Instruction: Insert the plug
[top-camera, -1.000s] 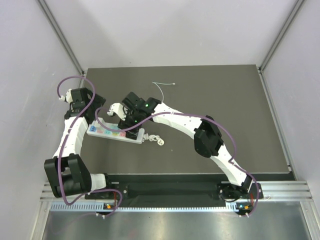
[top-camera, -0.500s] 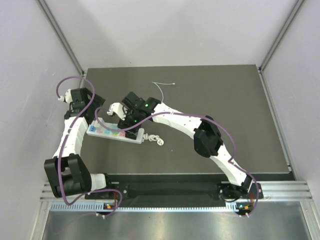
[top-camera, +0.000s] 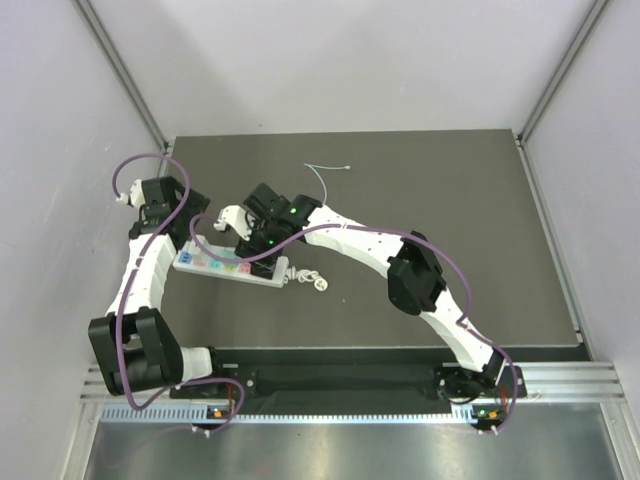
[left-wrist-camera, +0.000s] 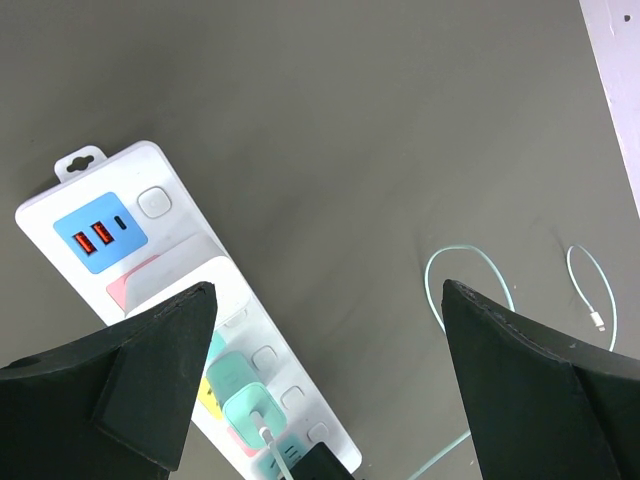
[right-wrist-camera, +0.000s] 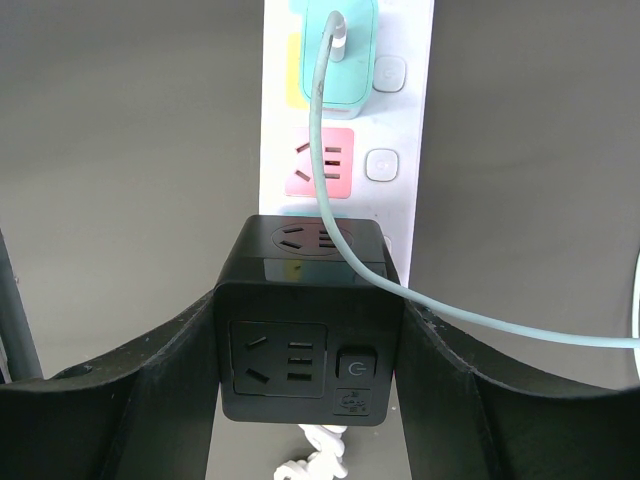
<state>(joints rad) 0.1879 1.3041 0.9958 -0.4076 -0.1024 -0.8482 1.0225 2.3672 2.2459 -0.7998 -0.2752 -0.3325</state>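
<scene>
On the left, the left arm (top-camera: 145, 265) bent over the dark grey worktop (top-camera: 450, 220). Its left fingers (left-wrist-camera: 130, 390) were spread wide and empty above the left end of the long white plastic power strip with coloured sockets (left-wrist-camera: 165, 190). A mint-green plug (right-wrist-camera: 338, 60) sat in the strip, and its thin pale wire (right-wrist-camera: 322, 150) crossed the next item. Just to its right, the small black cube-shaped plug adapter (right-wrist-camera: 300, 330) sat over the strip, clamped between the right fingers (right-wrist-camera: 120, 410). The right arm (top-camera: 360, 240) stretched low across from the near right. Insertion looked to be the step in hand, though the cube hid whether its prongs were seated. The next move likely called for a straight downward press, perhaps with the strip steadied.
</scene>
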